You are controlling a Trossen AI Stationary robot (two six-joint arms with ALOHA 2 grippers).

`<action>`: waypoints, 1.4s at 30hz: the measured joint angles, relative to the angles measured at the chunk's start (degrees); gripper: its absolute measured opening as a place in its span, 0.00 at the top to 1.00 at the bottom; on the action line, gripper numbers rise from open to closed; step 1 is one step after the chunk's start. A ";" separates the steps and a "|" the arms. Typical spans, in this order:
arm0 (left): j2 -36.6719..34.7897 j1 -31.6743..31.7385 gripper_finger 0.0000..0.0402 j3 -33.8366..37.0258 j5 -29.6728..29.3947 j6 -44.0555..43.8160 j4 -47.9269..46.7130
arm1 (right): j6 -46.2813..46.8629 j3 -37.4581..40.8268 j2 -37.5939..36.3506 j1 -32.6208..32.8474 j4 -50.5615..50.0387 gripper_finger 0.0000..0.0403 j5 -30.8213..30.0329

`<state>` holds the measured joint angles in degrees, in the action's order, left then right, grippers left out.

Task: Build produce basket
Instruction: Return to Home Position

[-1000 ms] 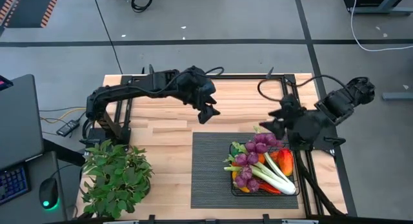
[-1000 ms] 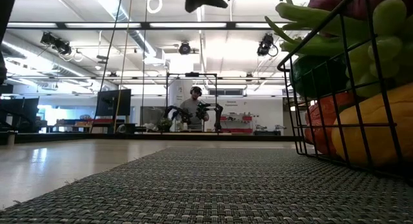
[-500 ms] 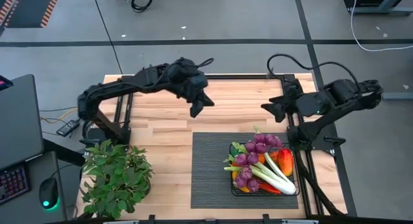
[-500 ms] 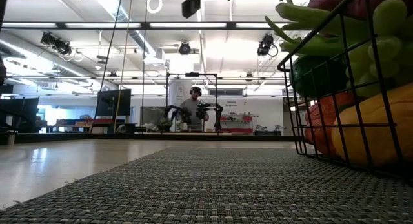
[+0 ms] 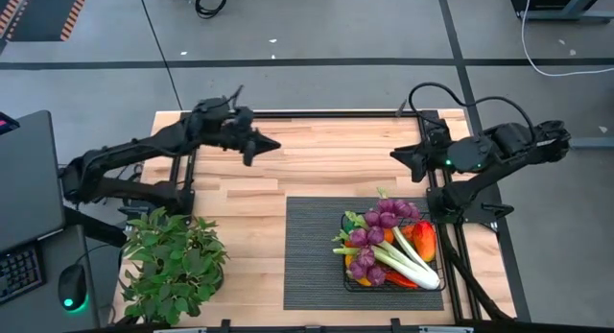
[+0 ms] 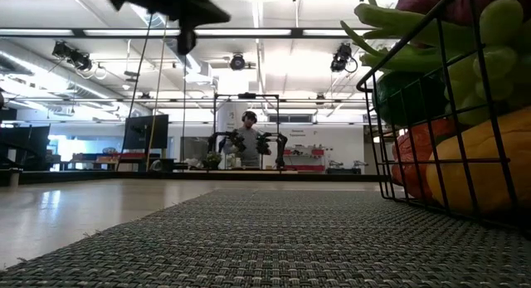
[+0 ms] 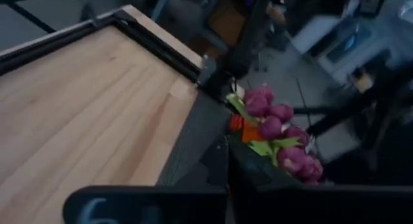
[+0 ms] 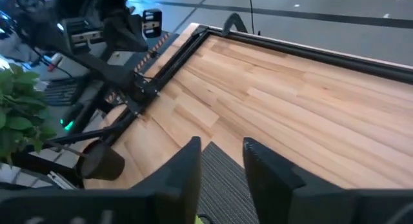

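Basket (image 5: 347, 280) sits at about 4 o'clock on the tabletop (image 5: 336, 160), on the right part of a dark ribbed mat (image 5: 312, 251). It is heaped above its rim. Purple bulbs (image 5: 384, 216) lie along the top, a pale leek (image 5: 408, 261) slants across them, and something red and orange (image 5: 422, 239) presses against the 3 o'clock wall. The load looks complete.

The wire frame should be stiff and light in itself, though the filling probably adds some weight. The toys are likely hard, smooth and loose, so the top layer could roll off at any tilt. The best hold is probably the top rim wire on a short side, or both short sides at once, where nothing bulges over. The thin wire may twist in a single grip, so a level lift from two sides seems safer. Pushing it across the ribbed mat would probably drag and jolt the pile.

Both arms are well clear of it. The left claw (image 5: 269, 146) hangs near 11 o'clock over bare wood, and it is clenched. The right claw (image 5: 395, 155) hangs near 2 o'clock. It is released, with a narrow gap showing in its wrist view, and it holds nothing. A potted plant (image 5: 173, 266) stands at 8 o'clock.
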<state>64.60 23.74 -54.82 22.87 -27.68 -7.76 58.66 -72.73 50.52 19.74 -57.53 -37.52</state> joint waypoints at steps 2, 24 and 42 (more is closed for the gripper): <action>-3.30 1.15 0.99 4.34 0.17 -2.59 2.85 | -0.15 2.55 -1.69 -0.57 2.10 0.75 -0.09; -24.49 7.96 1.00 30.85 5.57 -20.94 22.81 | 9.01 40.07 -22.05 -6.31 35.85 0.98 1.62; -33.90 14.31 0.99 46.89 7.75 -31.36 31.88 | -4.13 59.08 -34.52 -12.81 62.35 0.99 7.66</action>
<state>30.70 38.04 -7.92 30.61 -59.05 24.12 54.53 -13.64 15.99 6.94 4.83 -29.86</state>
